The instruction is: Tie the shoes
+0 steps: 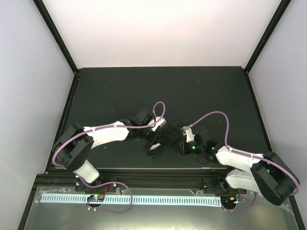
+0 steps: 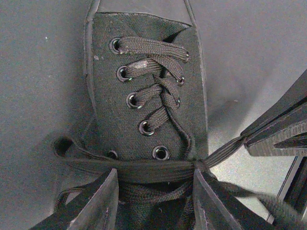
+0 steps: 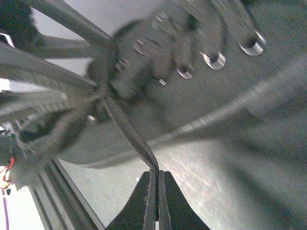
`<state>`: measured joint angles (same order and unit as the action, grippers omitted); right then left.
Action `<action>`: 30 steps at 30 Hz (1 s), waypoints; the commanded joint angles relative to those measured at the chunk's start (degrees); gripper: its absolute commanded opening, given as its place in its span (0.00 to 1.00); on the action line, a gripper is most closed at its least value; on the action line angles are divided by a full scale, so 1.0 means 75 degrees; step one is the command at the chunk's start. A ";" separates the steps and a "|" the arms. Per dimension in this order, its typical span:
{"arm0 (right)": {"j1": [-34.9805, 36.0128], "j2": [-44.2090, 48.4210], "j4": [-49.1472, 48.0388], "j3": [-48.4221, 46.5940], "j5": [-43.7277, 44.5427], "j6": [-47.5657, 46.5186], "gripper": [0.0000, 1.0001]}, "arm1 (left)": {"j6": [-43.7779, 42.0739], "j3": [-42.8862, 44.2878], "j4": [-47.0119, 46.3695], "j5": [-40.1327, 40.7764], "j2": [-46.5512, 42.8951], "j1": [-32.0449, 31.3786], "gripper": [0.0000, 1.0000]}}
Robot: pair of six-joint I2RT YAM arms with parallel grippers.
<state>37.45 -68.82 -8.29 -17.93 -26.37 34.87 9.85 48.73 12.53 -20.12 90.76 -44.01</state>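
Black shoe (image 2: pixel 108 112) near the middle of the bench's (image 1: pixel 192 91) near edge. Right gripper (image 3: pixel 157 173) clenched on a taut lace (image 3: pixel 128 133) drawn from the knot. Left gripper (image 2: pixel 153 178), fingers parted, straddles the shoe's throat; whether it is grasping anything cannot be told.

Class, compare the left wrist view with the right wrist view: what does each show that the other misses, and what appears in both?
Only the left wrist view: the shoe from above, its crossed lacing sharp, and the left end effector over its opening, fingers apart. Only the right wrist view: red wires beyond the bench's edge. Both: the right end effector closing its fingertips on the lace, metal eyelets and that taut strand leaving the knot.
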 commanded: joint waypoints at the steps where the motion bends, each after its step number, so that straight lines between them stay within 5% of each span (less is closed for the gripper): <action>1: -0.0048 0.0649 0.0993 0.0675 0.0738 0.0707 0.02 | 0.0086 0.0306 0.0134 0.0307 -0.0034 -0.0038 0.44; 12: -0.0037 0.2006 0.2104 0.1009 0.1332 0.1304 0.02 | 0.0663 0.0312 0.0086 0.0418 -0.0868 0.0111 0.58; 21: 0.0089 0.3135 0.2992 0.0147 0.1628 0.0308 0.63 | 0.1786 -0.0512 -0.1185 -0.1156 -0.0995 0.1091 0.67; 30: 0.1739 0.1703 0.2530 -0.1323 0.2132 0.0104 0.68 | 0.2327 -0.1016 -0.2446 -0.2246 -0.0392 0.1567 0.65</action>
<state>46.02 -50.81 12.21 -23.55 -13.98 37.32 24.82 41.17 0.47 -31.59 86.04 -33.08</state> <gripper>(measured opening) 0.681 0.652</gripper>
